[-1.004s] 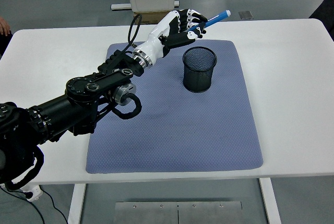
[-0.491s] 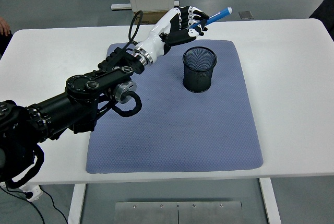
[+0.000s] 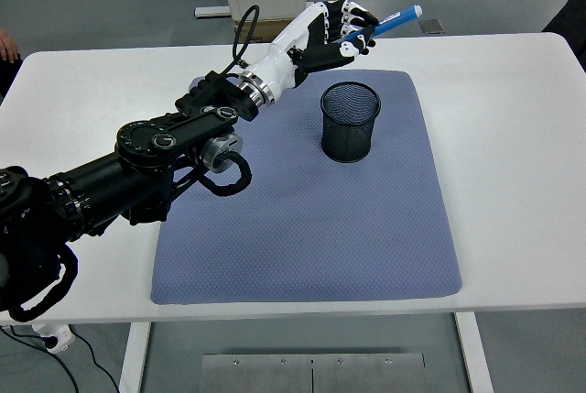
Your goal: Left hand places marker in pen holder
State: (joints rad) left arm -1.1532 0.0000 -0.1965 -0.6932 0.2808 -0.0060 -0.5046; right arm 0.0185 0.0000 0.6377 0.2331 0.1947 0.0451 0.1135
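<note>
Blue marker is pinched in the curled fingers of the left hand, held aloft at roughly twelve o'clock of the pen holder, tip pointing toward two o'clock and lying near horizontal. To finish well, in my judgement, the hand needs to tilt the marker toward upright, centre its lower end over the mesh rim, and release only once the end is inside. The black holder stands upright on the grey-blue mat, on the white table. Nothing lies between marker and holder. The right hand is not visible.
</note>
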